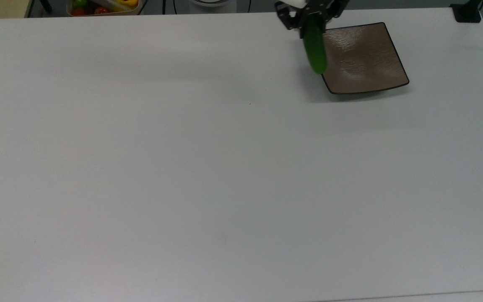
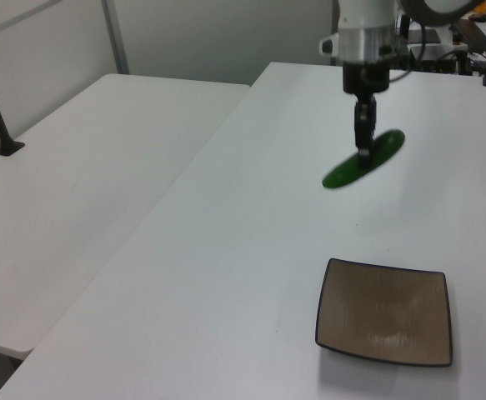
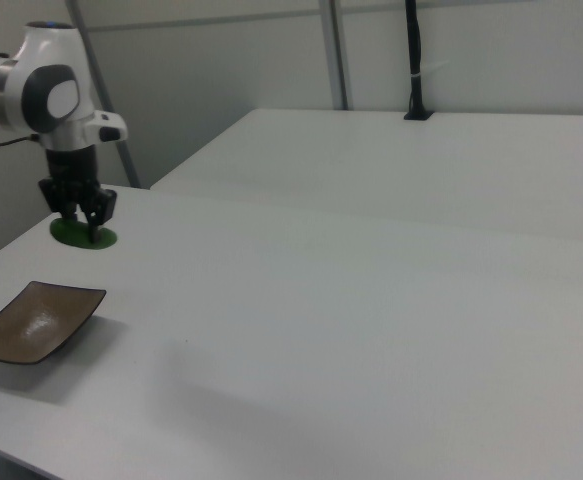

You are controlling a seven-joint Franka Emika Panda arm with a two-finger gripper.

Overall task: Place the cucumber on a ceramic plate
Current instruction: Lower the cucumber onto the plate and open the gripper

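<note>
White table [image 1: 183,167], pale wall [image 2: 226,37]

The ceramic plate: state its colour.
Glossy brown with a thin dark rim, clearest in the top view: the ceramic plate.

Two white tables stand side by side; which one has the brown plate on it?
The table under the robot's arm, on the left view's right, carries the plate. The neighbouring table holds just a black post.

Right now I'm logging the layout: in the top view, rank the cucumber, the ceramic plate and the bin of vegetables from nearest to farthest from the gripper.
1. The cucumber, held in the gripper, hanging below it.
2. The ceramic plate, just to the top view's right.
3. The bin of vegetables, far off at the top view's upper left edge, beyond the table.
</note>
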